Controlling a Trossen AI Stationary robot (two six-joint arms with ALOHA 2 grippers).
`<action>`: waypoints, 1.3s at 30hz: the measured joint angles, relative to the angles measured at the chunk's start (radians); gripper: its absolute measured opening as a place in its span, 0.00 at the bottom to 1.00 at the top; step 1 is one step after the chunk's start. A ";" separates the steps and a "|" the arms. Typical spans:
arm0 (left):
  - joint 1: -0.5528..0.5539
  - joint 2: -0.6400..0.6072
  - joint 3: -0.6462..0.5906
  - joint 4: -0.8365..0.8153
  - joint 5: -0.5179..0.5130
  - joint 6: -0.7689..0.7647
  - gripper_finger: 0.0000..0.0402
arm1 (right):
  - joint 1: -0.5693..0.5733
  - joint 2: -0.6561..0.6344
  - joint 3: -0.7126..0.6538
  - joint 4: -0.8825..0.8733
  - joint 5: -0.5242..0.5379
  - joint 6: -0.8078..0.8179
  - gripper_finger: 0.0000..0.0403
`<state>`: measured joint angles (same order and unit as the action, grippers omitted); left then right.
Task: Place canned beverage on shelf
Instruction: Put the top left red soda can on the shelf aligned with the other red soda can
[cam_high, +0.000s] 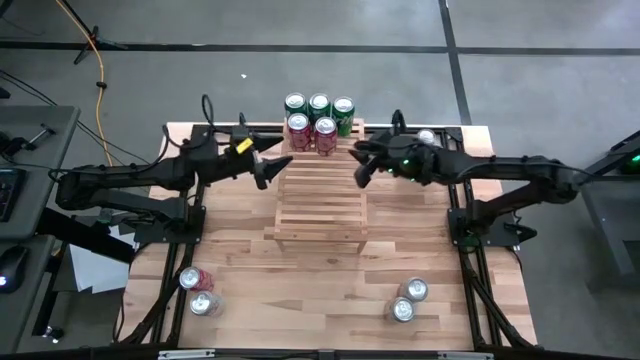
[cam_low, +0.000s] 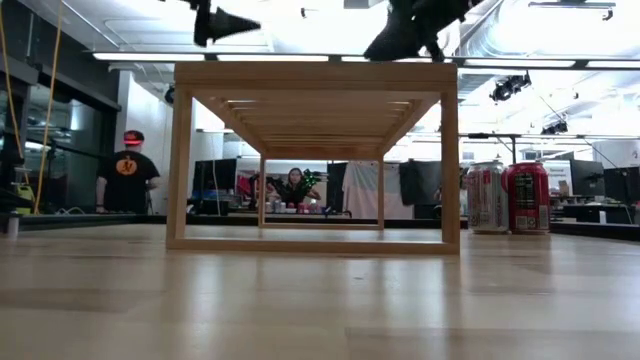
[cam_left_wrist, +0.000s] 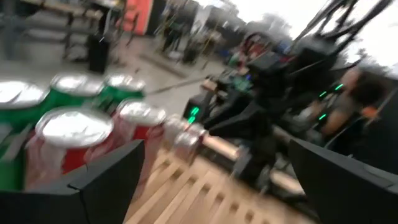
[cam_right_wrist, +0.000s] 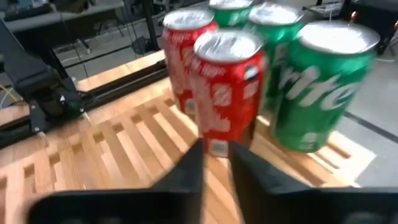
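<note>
The shelf (cam_high: 318, 205), a light wooden slatted rack, stands mid-table. On its far end stand two red cans (cam_high: 299, 127) (cam_high: 326, 133) and behind them three green cans (cam_high: 319, 104). My right gripper (cam_high: 361, 172) hovers above the shelf's right side, pointing at the nearer red can (cam_right_wrist: 227, 87) and a little short of it. Its fingers (cam_right_wrist: 193, 163) are shut with nothing between them. My left gripper (cam_high: 274, 166) hovers over the shelf's left side, open (cam_left_wrist: 217, 186) and empty, facing the right arm across the slats.
Two cans (cam_high: 200, 290) stand on the table near its front left, and two more (cam_high: 407, 300) near its front right. Another can (cam_high: 427, 136) sits at the far right behind my right arm. A person (cam_low: 127, 172) stands in the room beyond the table.
</note>
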<state>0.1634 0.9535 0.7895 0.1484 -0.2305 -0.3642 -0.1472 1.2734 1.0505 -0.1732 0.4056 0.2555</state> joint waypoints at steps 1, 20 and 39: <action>-0.001 0.000 0.000 -0.023 -0.016 0.000 0.97 | 0.001 0.021 -0.008 0.021 -0.007 0.006 0.07; 0.000 0.015 -0.001 -0.284 -0.177 0.013 0.97 | -0.051 0.279 -0.009 0.213 -0.021 0.036 0.00; 0.000 0.018 -0.001 -0.279 -0.185 0.019 0.97 | -0.090 0.281 -0.008 0.289 -0.068 0.016 0.00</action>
<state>0.1635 0.9710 0.7887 -0.1303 -0.4156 -0.3454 -0.2371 1.5547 1.0420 0.1154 0.3379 0.2715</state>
